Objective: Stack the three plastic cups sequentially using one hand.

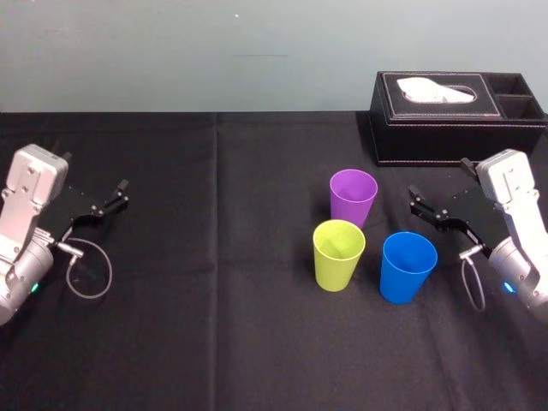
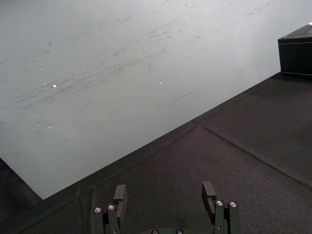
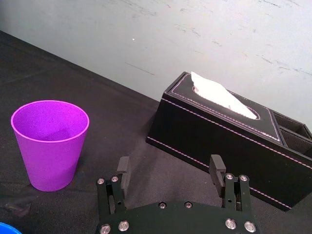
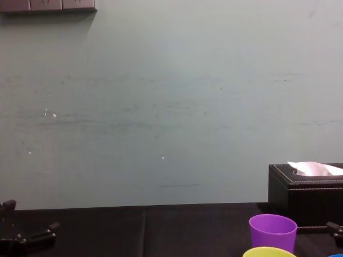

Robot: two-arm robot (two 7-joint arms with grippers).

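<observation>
Right gripper (image 3: pixel 169 165), forward of the tissue box's (image 1: pixel 445 120) right end: jaws spread wide, gripping nothing, clear of every cup. Left gripper (image 2: pixel 164 191), far to the left of the box, above the black table (image 1: pixel 214 300): jaws likewise spread, gripping nothing.

In the tissue box, a white tissue (image 1: pixel 437 89) poking up through the top slot. At its right end, two small open compartments, insides too dark to read.

Just forward of the box's left corner, the purple cup (image 1: pixel 353 195), upright, mouth up. Farther forward from that corner, the yellow-green cup (image 1: pixel 338 254), close to the purple one, contact hard to judge. Forward of the box's left part, the blue cup (image 1: pixel 408 266), upright, standing apart. None nested yet.

Cut off at the chest view's lower edge: most of the yellow-green cup and nearly all of the blue one.
</observation>
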